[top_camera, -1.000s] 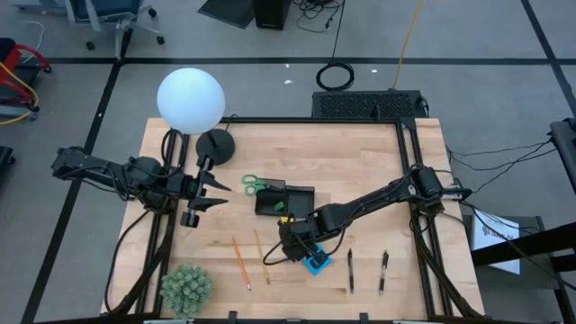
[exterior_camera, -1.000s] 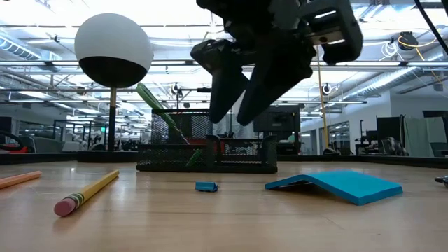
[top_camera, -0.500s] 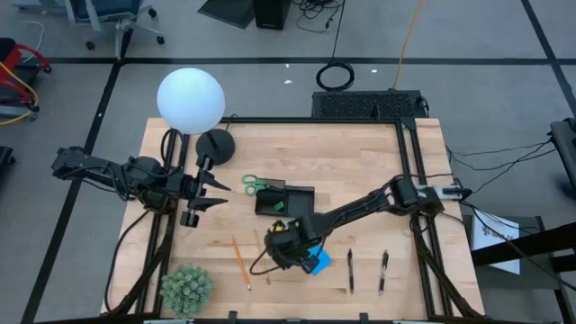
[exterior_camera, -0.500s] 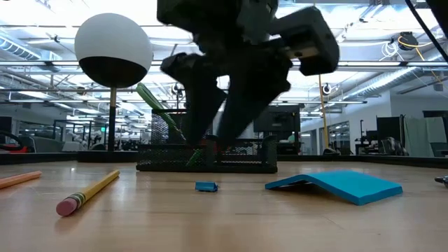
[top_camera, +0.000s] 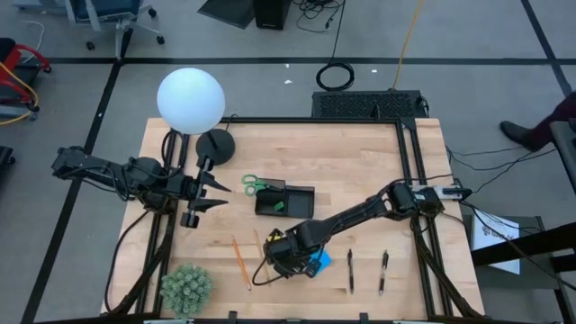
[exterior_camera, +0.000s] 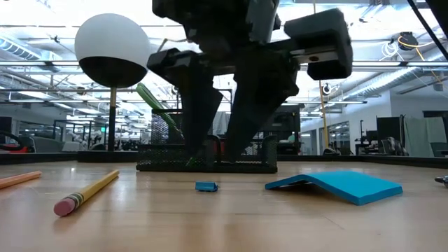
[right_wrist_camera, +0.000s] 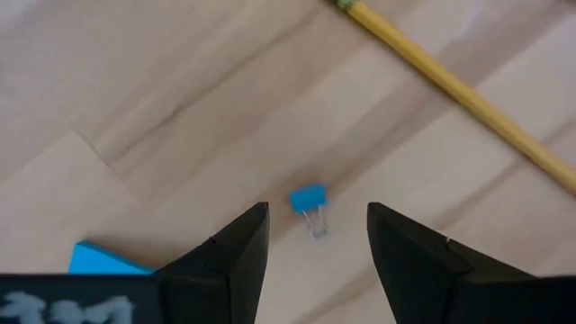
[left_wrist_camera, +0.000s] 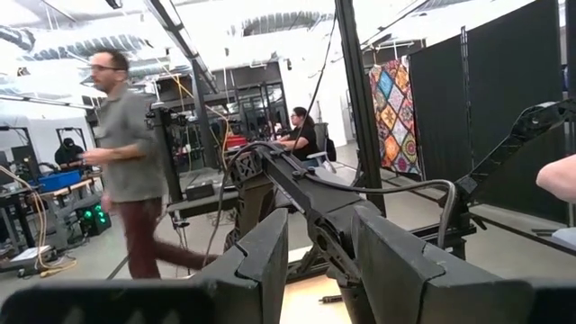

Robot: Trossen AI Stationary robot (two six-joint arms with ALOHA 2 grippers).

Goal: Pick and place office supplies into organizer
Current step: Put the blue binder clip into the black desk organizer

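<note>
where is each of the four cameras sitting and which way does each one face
High view: above the table, looking straight down; both arms show, right tool near the blue pad.
Low view: at table height, looking level into the room; right tool hangs above the small blue clip.
Left wrist view: on the left arm, facing the room; left tool open, a person behind.
Right wrist view: looking down past the open tool at the clip and a pencil.
Low and right wrist views share the clip.

Open-plan robotics lab: exposed ceiling ducts (left_wrist_camera: 270,20), workstations, floor cables (top_camera: 335,76).
</note>
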